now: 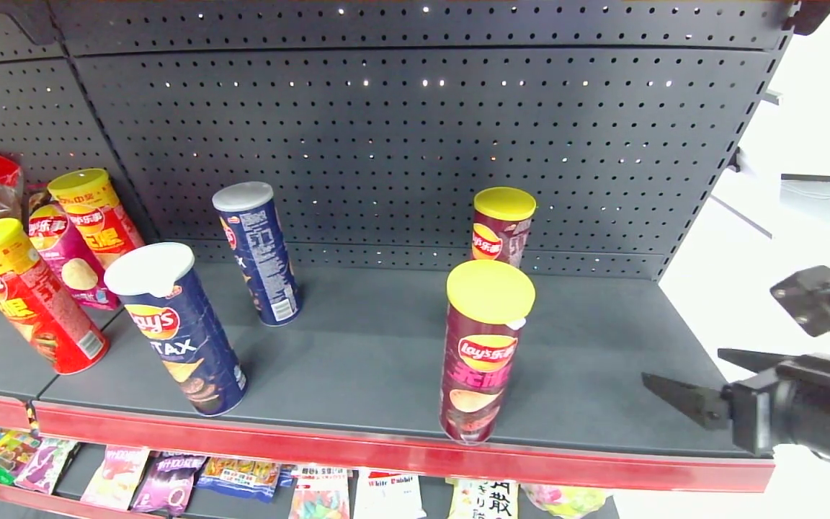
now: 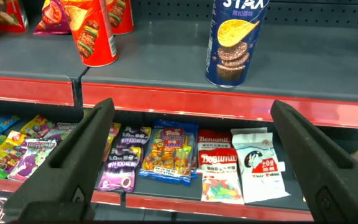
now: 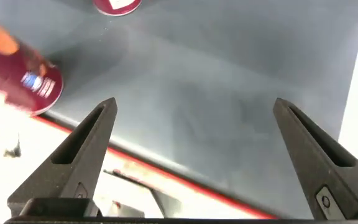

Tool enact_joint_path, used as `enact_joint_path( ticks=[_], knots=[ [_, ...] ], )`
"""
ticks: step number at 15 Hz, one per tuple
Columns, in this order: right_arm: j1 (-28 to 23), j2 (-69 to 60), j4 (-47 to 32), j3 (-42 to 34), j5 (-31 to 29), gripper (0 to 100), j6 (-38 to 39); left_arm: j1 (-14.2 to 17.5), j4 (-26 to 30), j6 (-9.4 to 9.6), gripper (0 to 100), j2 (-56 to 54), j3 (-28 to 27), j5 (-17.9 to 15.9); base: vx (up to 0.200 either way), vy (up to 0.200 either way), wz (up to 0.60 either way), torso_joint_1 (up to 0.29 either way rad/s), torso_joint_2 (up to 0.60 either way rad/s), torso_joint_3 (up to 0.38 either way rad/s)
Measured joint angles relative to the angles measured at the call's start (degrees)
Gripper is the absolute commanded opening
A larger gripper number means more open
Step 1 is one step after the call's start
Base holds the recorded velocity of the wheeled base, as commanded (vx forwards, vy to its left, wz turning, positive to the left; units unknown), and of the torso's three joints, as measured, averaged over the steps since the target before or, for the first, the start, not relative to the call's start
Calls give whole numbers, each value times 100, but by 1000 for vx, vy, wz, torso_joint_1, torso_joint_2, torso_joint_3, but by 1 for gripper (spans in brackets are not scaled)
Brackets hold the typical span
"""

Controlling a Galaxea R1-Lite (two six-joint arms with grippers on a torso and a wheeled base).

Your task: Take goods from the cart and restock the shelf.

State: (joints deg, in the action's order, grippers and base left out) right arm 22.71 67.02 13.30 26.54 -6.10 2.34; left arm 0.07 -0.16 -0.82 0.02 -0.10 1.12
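On the grey shelf stand several chip cans. A maroon can with a yellow lid is at the front edge, and a second maroon can is at the back. To the left are a front blue can and a rear blue can. My right gripper hangs open and empty off the shelf's right front corner, apart from the front maroon can. Its fingers point over bare shelf. My left gripper is open and empty, low before the shelf's red edge, below the front blue can.
Red cans and a leaning pink bag crowd the left shelf section. Snack packets fill the lower shelf. A perforated back panel closes the rear. Bare shelf lies right of the maroon cans.
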Motion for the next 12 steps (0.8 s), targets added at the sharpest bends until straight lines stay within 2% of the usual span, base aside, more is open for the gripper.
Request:
enact_joint_path(
  ticks=[4, 8, 12],
  knots=[
    [-797, -2003, -627, -634, 163, 100, -296, 0, 0, -2, 100, 0, 0, -6, 0, 0, 0, 0, 0, 0],
    [-1881, -4180, -1808, -870, 762, 100, -603, 0, 0, 2, 100, 0, 0, 0, 0, 0, 0, 0, 0, 0],
    [-2450, -5788, -2293, -1390, 965, 100, -595, 0, 0, 2, 100, -2, 0, -1, 0, 0, 0, 0, 0, 0]
  ],
)
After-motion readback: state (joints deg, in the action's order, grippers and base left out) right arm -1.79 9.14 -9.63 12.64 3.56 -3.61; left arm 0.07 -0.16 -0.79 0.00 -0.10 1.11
